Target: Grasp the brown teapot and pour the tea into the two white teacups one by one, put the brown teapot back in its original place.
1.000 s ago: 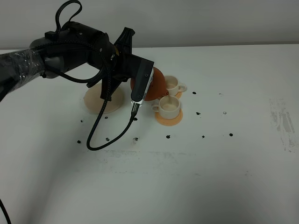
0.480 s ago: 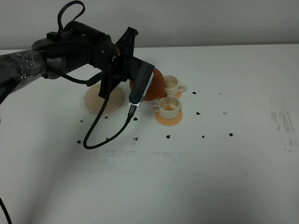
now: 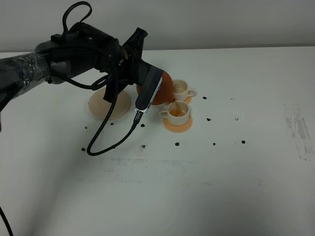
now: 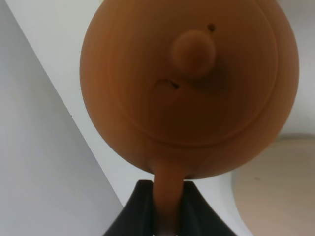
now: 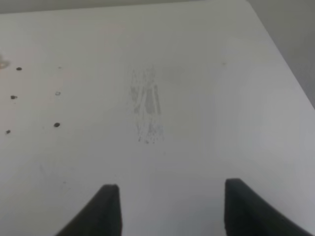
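While the left arm (image 3: 74,46) reaches out, its gripper (image 4: 166,214) tips the teapot (image 3: 166,89).

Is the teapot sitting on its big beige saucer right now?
No, the brown teapot is held tilted over the near teacup, apart from the saucer.

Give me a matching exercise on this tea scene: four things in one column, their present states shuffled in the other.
Things:
1. brown teapot
2. front teacup
3. rear teacup
4. beige saucer

States:
A. flat, with no teapot on it
B. tilted in the air, pouring
C. farther back, no stream reaching it
D. taking in a stream of tea

Pairs: 1-B, 2-D, 3-C, 4-A
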